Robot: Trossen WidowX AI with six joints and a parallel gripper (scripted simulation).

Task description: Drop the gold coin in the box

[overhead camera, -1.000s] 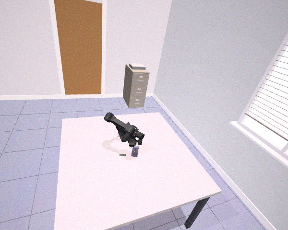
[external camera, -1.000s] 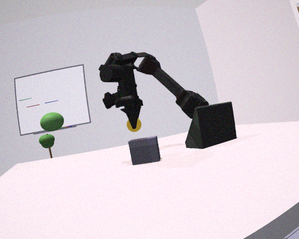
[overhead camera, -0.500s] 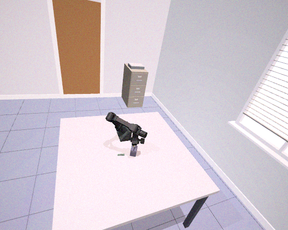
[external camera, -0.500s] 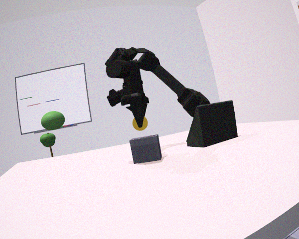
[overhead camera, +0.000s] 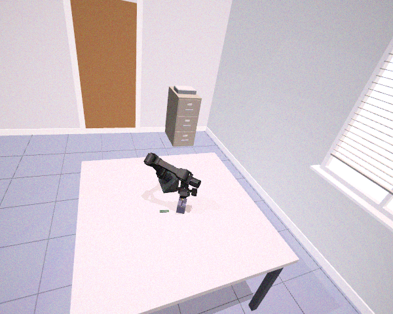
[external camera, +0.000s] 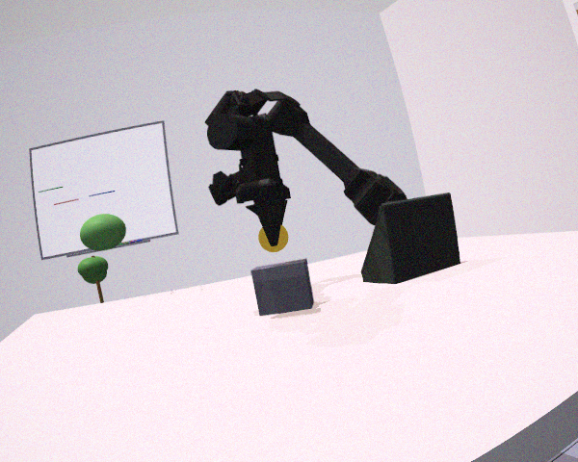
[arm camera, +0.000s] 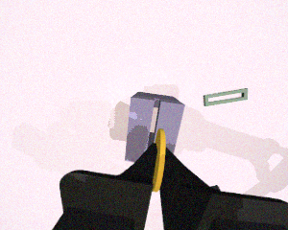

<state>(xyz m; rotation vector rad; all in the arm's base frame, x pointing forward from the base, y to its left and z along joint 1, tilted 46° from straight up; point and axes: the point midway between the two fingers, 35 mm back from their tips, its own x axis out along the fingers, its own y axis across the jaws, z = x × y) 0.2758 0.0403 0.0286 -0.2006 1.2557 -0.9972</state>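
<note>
My gripper (external camera: 275, 243) (arm camera: 156, 148) is shut on the gold coin (external camera: 263, 239) (arm camera: 159, 165) and holds it on edge, hanging above the grey box. The grey box (overhead camera: 181, 207) (external camera: 283, 289) (arm camera: 172, 120) stands on the table with its slot (arm camera: 155, 119) facing up. In the wrist view the coin is nearly in line with the slot, its lower part covering the slot's near end with a slight tilt to it. In the exterior view a gap shows between the coin and the lid. The green holder (overhead camera: 164, 210) (arm camera: 226, 97) is empty and lies to one side of the box.
The white table (overhead camera: 139, 256) (external camera: 229, 388) carries the box, the holder and the arm. The arm's dark wedge-shaped base (external camera: 421, 239) stands behind and to the right of the box in the exterior view. The arm's shadow falls around the box and holder.
</note>
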